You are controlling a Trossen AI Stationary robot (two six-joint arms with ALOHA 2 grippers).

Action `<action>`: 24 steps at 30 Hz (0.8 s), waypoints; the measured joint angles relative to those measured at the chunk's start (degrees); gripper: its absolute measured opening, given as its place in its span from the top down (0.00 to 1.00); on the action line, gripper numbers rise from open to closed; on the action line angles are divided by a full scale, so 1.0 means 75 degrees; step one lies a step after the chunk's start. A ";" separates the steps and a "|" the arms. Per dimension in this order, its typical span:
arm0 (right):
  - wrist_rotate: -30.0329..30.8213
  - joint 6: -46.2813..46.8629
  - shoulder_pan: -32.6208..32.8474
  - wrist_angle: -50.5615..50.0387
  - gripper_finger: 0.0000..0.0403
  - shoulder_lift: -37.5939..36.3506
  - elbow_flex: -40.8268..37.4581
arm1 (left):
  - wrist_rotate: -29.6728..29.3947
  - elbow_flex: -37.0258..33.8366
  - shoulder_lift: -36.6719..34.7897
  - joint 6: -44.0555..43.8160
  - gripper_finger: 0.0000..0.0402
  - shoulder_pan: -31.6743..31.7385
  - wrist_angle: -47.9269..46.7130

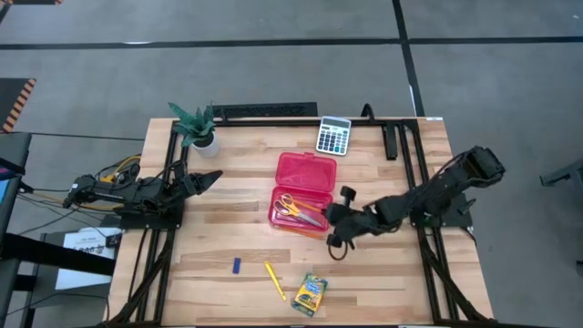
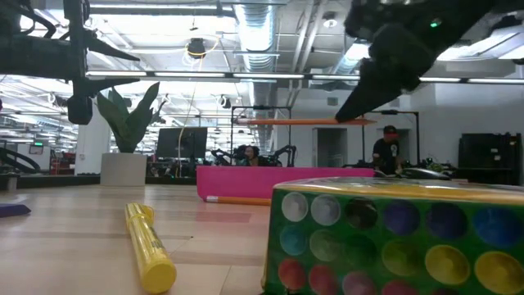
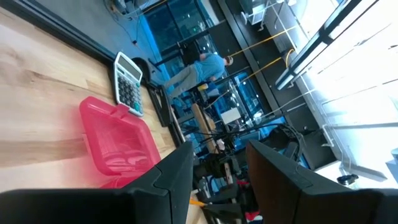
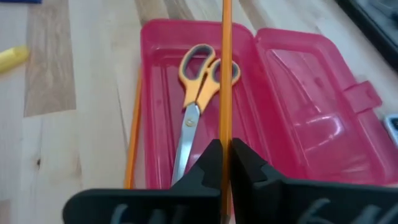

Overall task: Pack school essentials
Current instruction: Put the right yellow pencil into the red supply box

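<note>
Pencil (image 4: 226,68) is pinched between the right gripper's (image 4: 226,155) closed fingers above the open red case (image 4: 311,124), where scissors (image 4: 196,106) lie; the left gripper (image 1: 208,178) waits part-open.

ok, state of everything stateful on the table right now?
red case: lid open
scissors: blades shut, lying in the case
right end effector: shut on a pencil above the case
left end effector: open, empty, parked by the plant
crayon box: on the table, not packed
</note>
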 joint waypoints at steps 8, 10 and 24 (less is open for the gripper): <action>-0.0649 -0.0436 -0.0908 0.0268 0.94 0.0003 0.0012 | -0.0006 0.0000 0.0000 0.0004 0.66 0.0001 0.0000; -0.0821 -0.0576 -0.1033 0.0569 0.94 0.0156 0.0018 | -0.0006 0.0001 0.0000 0.0004 0.66 0.0003 0.0000; -0.1383 -0.0672 -0.1291 0.0924 0.93 0.1107 0.0015 | 0.0006 0.0000 -0.0003 0.0111 0.66 0.0003 0.0000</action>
